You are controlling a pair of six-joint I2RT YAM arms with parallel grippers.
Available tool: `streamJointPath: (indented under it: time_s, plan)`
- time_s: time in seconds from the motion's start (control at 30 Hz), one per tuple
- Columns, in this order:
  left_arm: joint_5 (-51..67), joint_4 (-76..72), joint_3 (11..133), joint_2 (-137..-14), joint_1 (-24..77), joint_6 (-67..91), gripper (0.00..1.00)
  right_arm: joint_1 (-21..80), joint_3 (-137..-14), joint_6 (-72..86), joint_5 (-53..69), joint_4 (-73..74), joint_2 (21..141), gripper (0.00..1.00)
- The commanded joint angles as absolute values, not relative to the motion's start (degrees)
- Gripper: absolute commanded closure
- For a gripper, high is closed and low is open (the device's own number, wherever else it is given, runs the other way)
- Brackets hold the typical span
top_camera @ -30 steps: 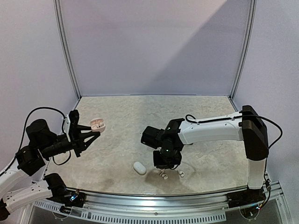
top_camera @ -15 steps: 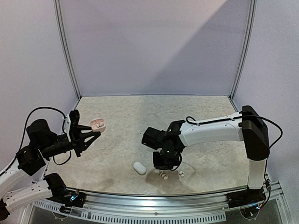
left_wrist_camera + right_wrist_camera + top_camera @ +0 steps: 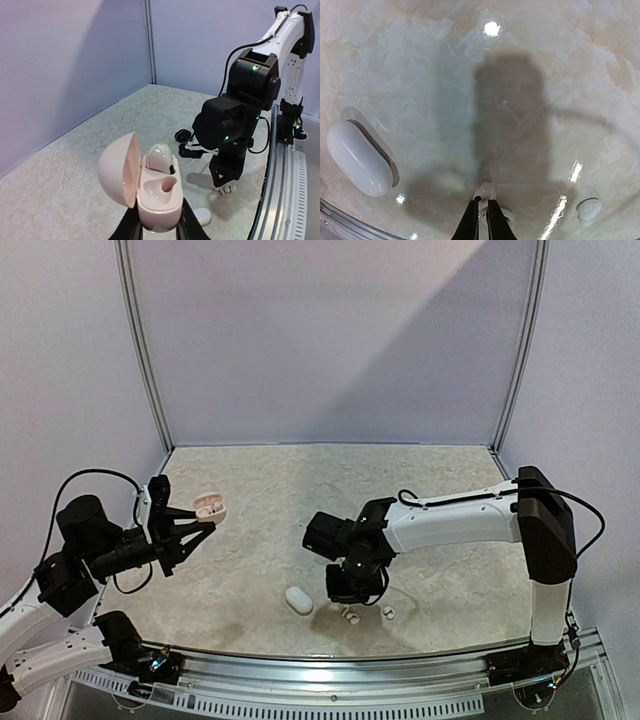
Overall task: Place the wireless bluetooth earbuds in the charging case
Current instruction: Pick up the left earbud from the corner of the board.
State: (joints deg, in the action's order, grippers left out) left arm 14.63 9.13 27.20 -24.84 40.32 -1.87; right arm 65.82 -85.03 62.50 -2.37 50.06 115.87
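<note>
The right jaws are pinching almost shut on a white earbud (image 3: 485, 191) low over the near tabletop (image 3: 420, 75). A second earbud (image 3: 587, 210) is lying to its right and a white case (image 3: 359, 159) to its left. The left jaws are clamping the open pink charging case (image 3: 155, 195), which is holding a seated earbud (image 3: 160, 156), raised at the left.

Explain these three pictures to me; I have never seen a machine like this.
The machine is a pair of robot arms, a left arm and a right arm, bolted at the near edge of a table. The wide picture comes from a fixed camera above and behind them. The other two come from a camera on each wrist. The left gripper is closed on an open pink charging case, with one earbud seated inside and the other slot empty. The right gripper is low over the table, pinching a small white earbud. Nearby lie a loose earbud and a closed white case.
</note>
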Motion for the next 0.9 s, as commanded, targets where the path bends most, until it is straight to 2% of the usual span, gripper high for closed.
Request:
streamJointPath:
  time_s: [0.0,0.4,0.87]
  plan:
    - [15.3,8.7,26.4,-25.0,39.6,-1.6,1.0,65.4,-85.4,61.6,-2.2,50.4,115.9,0.91]
    - [15.1,8.2,26.1,-24.9,39.6,-1.4,1.0,65.4,-87.1,61.8,-5.9,55.2,112.1,0.89]
    - [15.1,8.5,26.3,-24.9,39.6,-1.6,1.0,65.2,-86.0,61.6,-2.2,51.6,116.3,0.85]
